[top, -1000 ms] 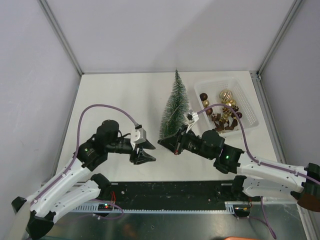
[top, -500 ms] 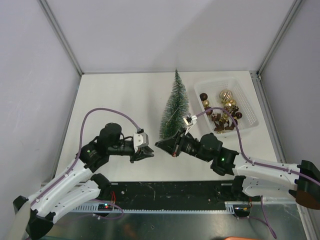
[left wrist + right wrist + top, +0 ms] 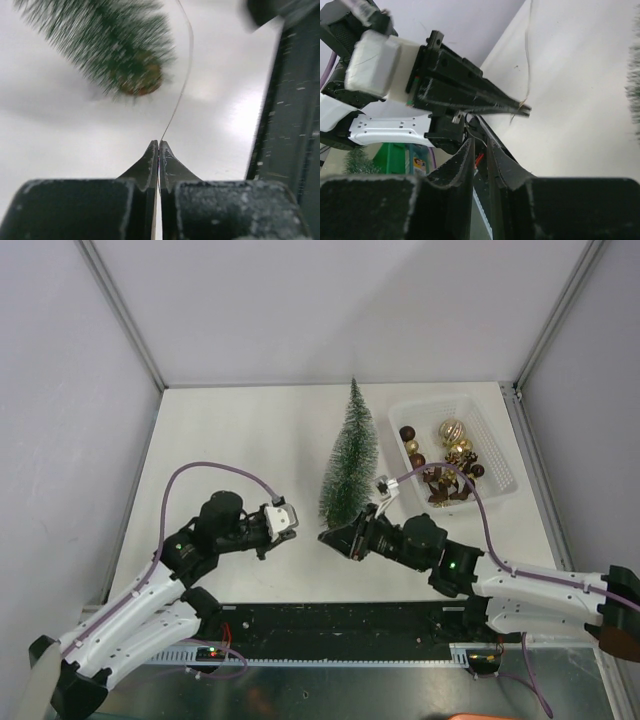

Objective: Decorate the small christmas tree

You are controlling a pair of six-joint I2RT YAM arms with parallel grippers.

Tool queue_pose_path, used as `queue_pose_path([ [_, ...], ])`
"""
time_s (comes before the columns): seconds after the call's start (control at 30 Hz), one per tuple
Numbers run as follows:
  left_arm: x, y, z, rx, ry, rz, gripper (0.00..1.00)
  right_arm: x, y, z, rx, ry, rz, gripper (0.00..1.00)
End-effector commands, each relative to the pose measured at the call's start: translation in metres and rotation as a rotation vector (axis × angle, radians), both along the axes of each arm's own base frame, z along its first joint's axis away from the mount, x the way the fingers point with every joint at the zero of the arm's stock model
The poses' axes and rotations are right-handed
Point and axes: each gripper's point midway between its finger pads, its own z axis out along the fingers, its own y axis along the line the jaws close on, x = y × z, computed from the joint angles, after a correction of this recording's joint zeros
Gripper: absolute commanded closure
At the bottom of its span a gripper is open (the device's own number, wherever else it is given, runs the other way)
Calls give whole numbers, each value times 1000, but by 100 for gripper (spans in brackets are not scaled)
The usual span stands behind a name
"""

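1. Currently the slim dark green bottle-brush tree with frosted bristles [image 3: 350, 455] lies, its round brown base toward the front, at mid-table on the white table [image 3: 240, 440], nearer the right side.
2. To the tree's right, close by but not touching it, sits a white plastic basket [image 3: 500, 455]. It holds loose round gold baubles [image 3: 452, 430] and dark brown baubles [image 3: 408, 433], mostly in its left and middle parts.
3. Near the foot of the tree, on its left side, the left gripper [image 3: 158, 147] has its jaws pressed fully together on a thin pale thread [image 3: 182, 85]. The thread rises from the fingertips in a curve past the tree base.
4. The right gripper [image 3: 480, 147] faces the left gripper tip to tip, close beside it. Its jaws stand a narrow slit apart, and nothing is seen between them.
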Motion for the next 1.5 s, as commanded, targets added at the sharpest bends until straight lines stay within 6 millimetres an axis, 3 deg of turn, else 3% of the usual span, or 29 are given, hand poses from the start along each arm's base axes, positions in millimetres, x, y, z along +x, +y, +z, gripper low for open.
queue_pose_path([
  [0.0, 48, 37, -19, 119, -93, 283, 100, 2, -21, -5, -38, -7, -59, 78],
  [0.13, 66, 71, -55, 232, -40, 471, 100, 0, -40, -11, -68, -3, -90, 76],
  [0.27, 70, 83, -65, 275, -33, 512, 100, 4, -61, -5, -76, -33, -145, 71],
  [0.5, 92, 115, -76, 409, -64, 642, 100, 44, -116, 35, -51, -142, -384, 53],
  [0.63, 92, 108, -68, 359, -76, 594, 100, 76, -139, 57, -95, -212, -537, 48],
  [0.77, 90, 93, -57, 305, -105, 511, 100, 107, -142, 84, -126, -282, -639, 47],
  [0.9, 96, 100, -65, 358, -125, 528, 100, 139, -146, 103, -135, -344, -754, 46],
  [1.03, 98, 116, -78, 439, -143, 569, 100, 165, -142, 139, -55, -408, -765, 44],
  [1.2, 94, 130, -84, 498, -241, 547, 100, 180, -124, 169, -44, -480, -730, 41],
  [1.37, 90, 129, -83, 493, -292, 512, 100, 185, -117, 197, -19, -528, -735, 38],
  [1.47, 91, 125, -79, 471, -278, 518, 100, 182, -104, 202, -64, -550, -750, 34],
])
